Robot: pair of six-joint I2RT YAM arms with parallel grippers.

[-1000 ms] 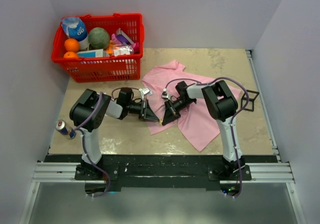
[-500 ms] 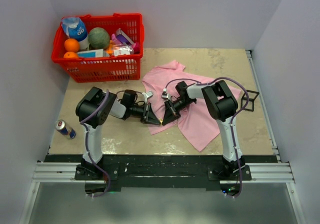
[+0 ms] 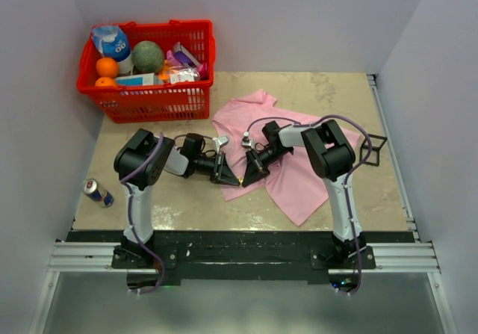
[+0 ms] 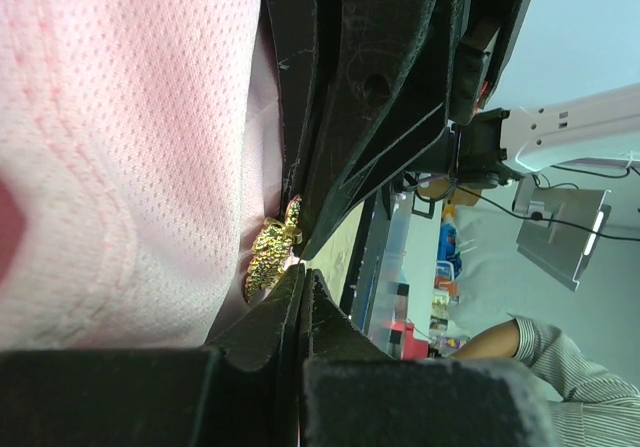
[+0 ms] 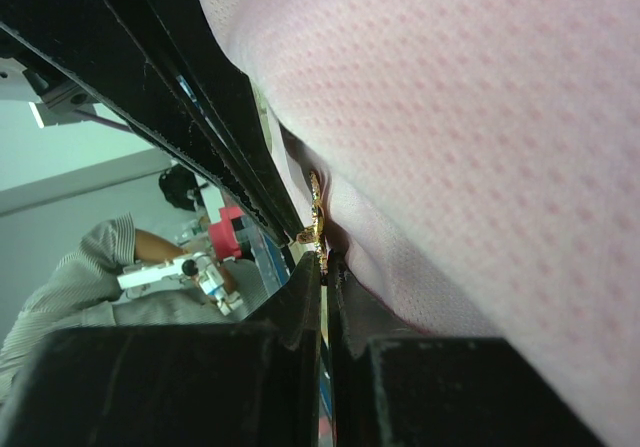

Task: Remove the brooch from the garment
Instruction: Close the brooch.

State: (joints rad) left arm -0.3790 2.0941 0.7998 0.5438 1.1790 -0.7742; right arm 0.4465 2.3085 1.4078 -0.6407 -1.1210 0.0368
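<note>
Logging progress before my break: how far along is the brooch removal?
Done: left jaws and right jaws are at the edge of the light pink soft-cloth T-shirt. In hand: both stand shut, tips meeting at the small gold flower-cluster brooch. Remaining: the brooch sits against the cloth, not yet pulled free.

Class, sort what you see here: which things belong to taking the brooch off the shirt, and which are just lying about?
Part of the job:
brooch
pink T-shirt
left gripper
right gripper

Just lying about:
red basket
drink can
black wire frame
</note>
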